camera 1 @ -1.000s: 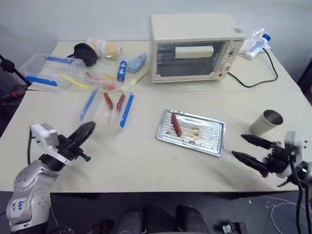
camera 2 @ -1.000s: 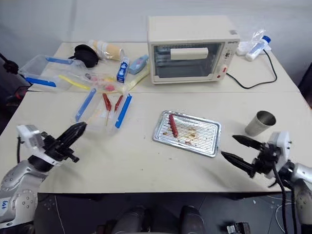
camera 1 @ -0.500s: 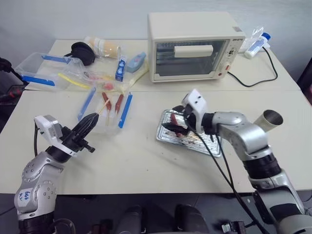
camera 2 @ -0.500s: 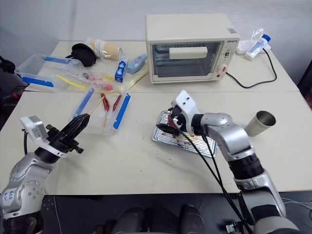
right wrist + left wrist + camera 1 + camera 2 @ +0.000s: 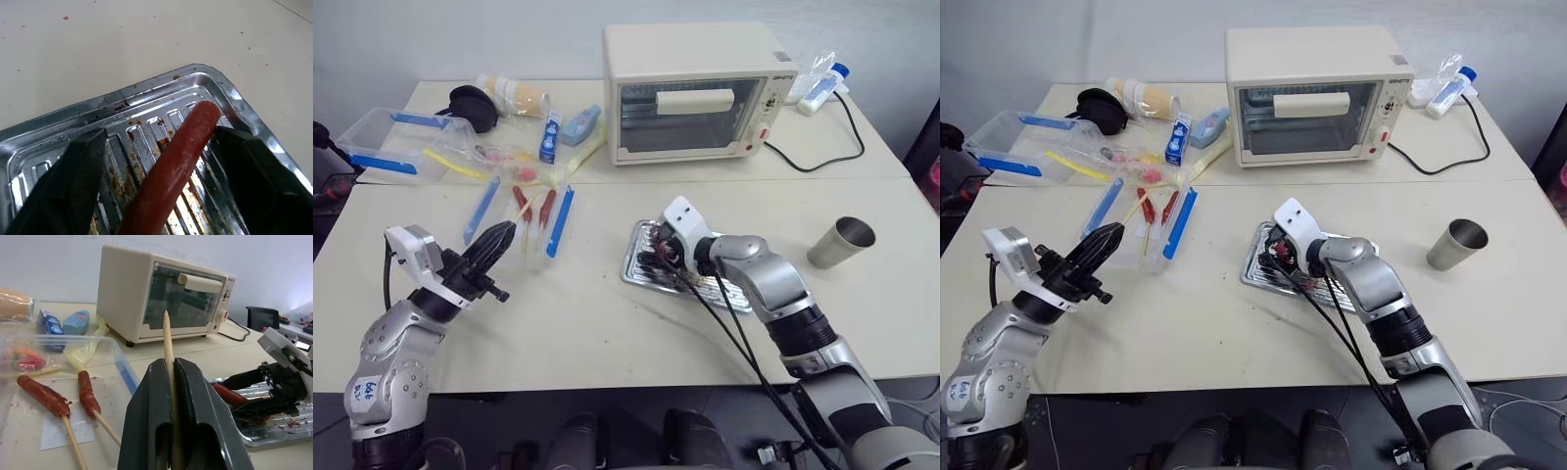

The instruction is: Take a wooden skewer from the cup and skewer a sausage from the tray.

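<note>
Left gripper (image 5: 172, 382): jaws clenched on the thin pale wooden skewer (image 5: 167, 340), tip projecting beyond them. Right gripper (image 5: 161, 156): jaws parted, one on each side of the glossy reddish-brown sausage (image 5: 171, 171), which lies in the ridged silver metal tray (image 5: 641, 257) on the table (image 5: 597, 323). The grey metal cup (image 5: 840, 243) stands well apart.

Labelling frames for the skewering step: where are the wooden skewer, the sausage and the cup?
wooden skewer (image 5: 167, 340), left wrist view, bare shaft.
sausage (image 5: 182, 154), right wrist view, middle.
cup (image 5: 840, 244), left eye view, outer wall.
</note>
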Robot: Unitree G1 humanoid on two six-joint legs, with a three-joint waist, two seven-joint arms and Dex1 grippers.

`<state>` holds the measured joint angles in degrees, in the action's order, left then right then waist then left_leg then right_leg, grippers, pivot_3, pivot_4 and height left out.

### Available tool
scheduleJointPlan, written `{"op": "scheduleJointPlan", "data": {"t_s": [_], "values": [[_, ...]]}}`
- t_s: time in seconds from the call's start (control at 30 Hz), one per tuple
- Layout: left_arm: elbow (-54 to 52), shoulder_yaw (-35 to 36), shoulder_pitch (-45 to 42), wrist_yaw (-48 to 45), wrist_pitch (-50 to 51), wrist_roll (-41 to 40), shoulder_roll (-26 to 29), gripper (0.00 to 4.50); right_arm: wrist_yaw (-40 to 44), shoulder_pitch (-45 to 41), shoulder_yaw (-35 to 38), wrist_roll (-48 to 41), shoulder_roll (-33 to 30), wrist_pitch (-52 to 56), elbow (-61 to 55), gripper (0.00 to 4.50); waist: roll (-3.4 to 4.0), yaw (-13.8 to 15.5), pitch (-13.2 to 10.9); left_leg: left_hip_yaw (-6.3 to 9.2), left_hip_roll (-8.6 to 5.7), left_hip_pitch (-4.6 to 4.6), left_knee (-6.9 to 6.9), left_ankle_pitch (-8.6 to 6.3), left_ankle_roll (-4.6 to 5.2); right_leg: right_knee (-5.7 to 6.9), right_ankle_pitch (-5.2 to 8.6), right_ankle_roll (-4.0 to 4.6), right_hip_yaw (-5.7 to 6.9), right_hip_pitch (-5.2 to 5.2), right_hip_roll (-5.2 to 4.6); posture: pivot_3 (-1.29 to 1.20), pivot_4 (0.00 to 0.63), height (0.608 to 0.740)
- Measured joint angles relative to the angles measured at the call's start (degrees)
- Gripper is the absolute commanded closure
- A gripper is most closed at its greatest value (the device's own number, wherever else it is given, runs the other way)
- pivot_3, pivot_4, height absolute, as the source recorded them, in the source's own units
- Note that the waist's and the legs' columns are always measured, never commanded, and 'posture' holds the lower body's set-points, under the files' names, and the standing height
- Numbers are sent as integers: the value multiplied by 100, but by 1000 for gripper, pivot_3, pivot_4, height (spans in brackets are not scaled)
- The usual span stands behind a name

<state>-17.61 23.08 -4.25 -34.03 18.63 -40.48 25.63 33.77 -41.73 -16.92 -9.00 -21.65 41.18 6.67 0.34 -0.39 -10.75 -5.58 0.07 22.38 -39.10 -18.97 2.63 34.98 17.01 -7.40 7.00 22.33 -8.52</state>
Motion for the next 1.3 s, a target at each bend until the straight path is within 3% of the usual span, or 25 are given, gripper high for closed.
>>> {"op": "scheduleJointPlan", "data": {"t_s": [0.23,0.4,0.57,0.73,0.97,1.3], "values": [[0,-19,-70,-28,15,0,43,4500,237,-1,1,-6,-36,62,-24,4089,-1,11,1,0,0,0,0,0,0,0,0,0,-2,1,-1,0,150,740],[-16,-139,-76,-237,130,-8,252,4500,942,175,241,-272,-517,-133,-301,4089,-2,29,0,1,-4,7,1,0,1,-3,0,0,-2,6,-1,0,150,740],[-155,-595,-100,-1184,405,-72,981,4500,2926,524,575,-812,-1579,-1713,-976,4089,-4,19,-1,-8,1,8,8,-1,0,-14,0,0,4,10,4,0,150,740],[-184,-1247,-287,-2255,417,29,1483,4500,4143,648,837,-1208,-2019,-2518,-1168,4089,-5,17,-2,-36,11,-1,6,-1,0,-21,0,-1,1,8,3,0,150,740],[-117,-1777,-862,-2911,398,67,1483,4500,4421,657,819,-1500,-2044,-2200,-1674,4089,-5,25,-2,-36,15,0,4,-1,-2,-20,0,0,2,10,3,0,150,740],[109,-1935,-1009,-2994,332,245,1328,4500,4418,657,814,-1489,-2045,-1986,-1793,4089,-6,33,-3,-34,13,1,1,0,0,-19,0,0,3,9,1,0,150,740]]}}
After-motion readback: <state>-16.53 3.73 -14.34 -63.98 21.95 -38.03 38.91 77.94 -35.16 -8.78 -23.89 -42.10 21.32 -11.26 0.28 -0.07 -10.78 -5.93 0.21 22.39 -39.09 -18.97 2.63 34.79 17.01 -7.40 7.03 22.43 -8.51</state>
